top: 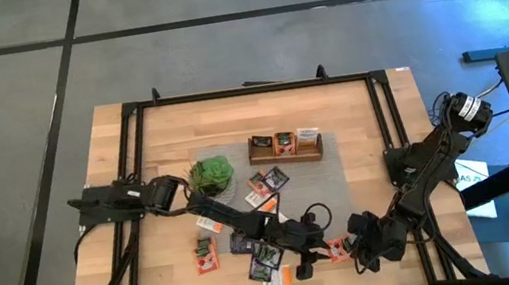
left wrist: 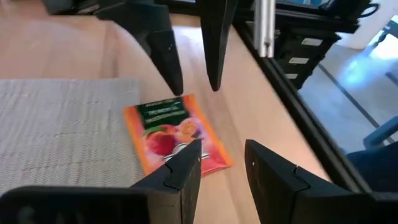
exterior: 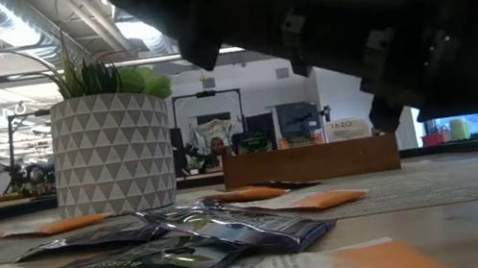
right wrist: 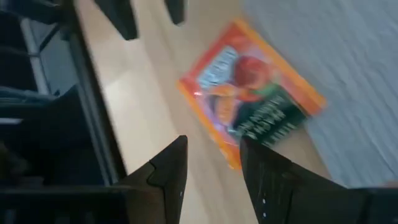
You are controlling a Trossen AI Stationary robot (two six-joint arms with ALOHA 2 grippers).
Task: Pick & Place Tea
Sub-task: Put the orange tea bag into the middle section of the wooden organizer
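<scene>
Beside the grey mat's (left wrist: 56,118) near edge, an orange-red tea sachet (left wrist: 176,134) lies flat, half on bare wood. My left gripper (left wrist: 221,168) and right gripper (right wrist: 208,162) hover over it from opposite sides, both with fingers spread and holding nothing. More sachets (top: 261,253) lie scattered on the mat.

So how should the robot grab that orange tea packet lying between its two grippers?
Probably from above, pinching an edge. The orange sachet lies flat, partly on the bare wood beside the grey mat, so the fingers may slide under that edge.
</scene>
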